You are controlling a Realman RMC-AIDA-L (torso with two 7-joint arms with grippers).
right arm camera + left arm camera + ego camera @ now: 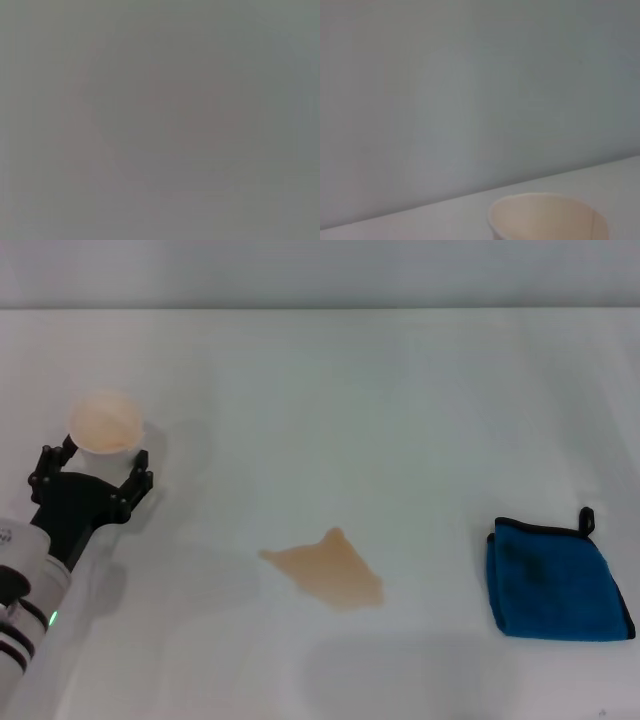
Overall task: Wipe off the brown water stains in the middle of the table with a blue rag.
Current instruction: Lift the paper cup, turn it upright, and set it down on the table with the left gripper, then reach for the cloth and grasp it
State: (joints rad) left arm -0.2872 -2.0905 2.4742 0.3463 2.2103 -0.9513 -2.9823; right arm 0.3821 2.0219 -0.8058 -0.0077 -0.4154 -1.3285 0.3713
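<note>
I see the table, white, filling the frame. Blue rag lies lower right, folded; brown water stains at lower centre. Cup upper left, apparently empty, tan inside. Left gripper spread wide, fingers flanking it.

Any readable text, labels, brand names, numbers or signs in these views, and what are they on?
None can be read.
The cup, the blue rag, the table and the left gripper by the cup carry no visible lettering.
The right wrist view shows only a blank grey field.
</note>
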